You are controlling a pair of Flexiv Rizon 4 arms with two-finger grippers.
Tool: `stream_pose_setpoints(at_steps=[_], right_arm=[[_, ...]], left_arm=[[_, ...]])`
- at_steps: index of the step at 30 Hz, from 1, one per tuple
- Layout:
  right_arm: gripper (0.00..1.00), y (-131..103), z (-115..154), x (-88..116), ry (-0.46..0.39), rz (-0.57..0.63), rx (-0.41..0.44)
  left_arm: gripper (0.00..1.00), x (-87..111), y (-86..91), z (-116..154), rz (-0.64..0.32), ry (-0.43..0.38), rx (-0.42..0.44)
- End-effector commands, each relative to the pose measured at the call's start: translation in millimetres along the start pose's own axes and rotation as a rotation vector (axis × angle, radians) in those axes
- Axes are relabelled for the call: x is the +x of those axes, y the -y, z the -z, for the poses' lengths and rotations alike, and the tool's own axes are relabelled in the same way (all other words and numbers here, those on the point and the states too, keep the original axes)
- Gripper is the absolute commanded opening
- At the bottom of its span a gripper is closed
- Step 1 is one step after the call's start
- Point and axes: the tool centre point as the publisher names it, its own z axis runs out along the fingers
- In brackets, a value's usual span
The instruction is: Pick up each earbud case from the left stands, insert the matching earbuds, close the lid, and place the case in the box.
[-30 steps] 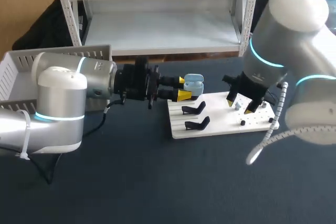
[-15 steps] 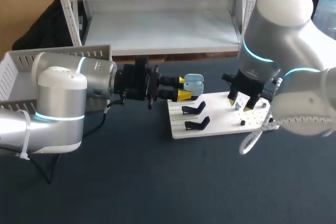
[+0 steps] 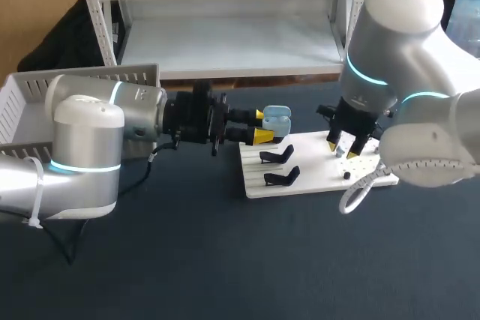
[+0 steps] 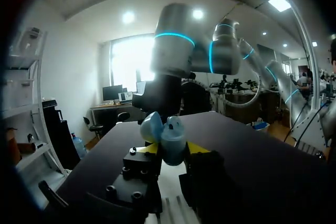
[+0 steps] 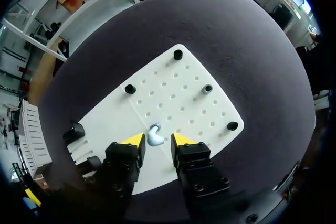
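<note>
A light blue earbud case [image 3: 277, 119] with its lid up hangs above the back left corner of the white board [image 3: 315, 177], and my left gripper [image 3: 264, 127] is shut on it. In the left wrist view the case [image 4: 170, 139] sits between the yellow tips of the left gripper [image 4: 171, 151]. My right gripper [image 3: 345, 149] stands over the board's right half. A light blue earbud [image 5: 155, 136] lies between the right gripper's [image 5: 156, 141] fingers; the gap is narrow, with a sliver still showing on one side.
Two bare black stands [image 3: 277, 157] [image 3: 283, 177] sit on the board's left part. The pegged right half carries black pegs [image 5: 178, 54] [image 5: 232, 126] near its corners. A white slatted box [image 3: 30, 99] stands at the far left, behind my left arm.
My right arm has shifted left over the board and its fingers have narrowed around the earbud. The left arm and the case have not moved.
</note>
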Motion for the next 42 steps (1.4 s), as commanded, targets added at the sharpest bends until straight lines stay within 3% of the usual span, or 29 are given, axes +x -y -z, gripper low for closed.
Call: stream_pose_setpoints(at_steps=[1,15,17,19,20,26,34,42], right_arm=[[0.29,-2,-2,-1,-0.007,0.001,0.007],[0.23,-3,-6,1,-0.013,0.024,0.023],[0.19,-3,-6,1,-0.013,0.026,0.025],[0.02,-3,-6,2,-0.012,0.028,0.026],[0.00,-3,-6,2,-0.011,0.029,0.026],[0.00,-3,-2,3,-0.009,0.033,0.028],[0.00,3,33,2,-0.017,0.007,0.018],[0.00,11,87,2,-0.023,0.022,0.036]], left_arm=[[0.00,0.6,1.2,0,-0.002,0.001,-0.004],[0.00,0.6,1.2,0,-0.002,0.001,-0.004],[0.00,0.6,1.2,0,-0.002,0.001,-0.004],[0.00,0.6,1.2,0,-0.002,0.001,-0.004],[0.00,0.6,1.2,0,-0.002,0.001,-0.004],[0.00,0.6,1.2,0,-0.002,0.001,-0.004],[0.00,0.6,1.2,0,-0.002,0.001,-0.004],[0.00,0.6,1.2,0,-0.002,0.001,-0.004]])
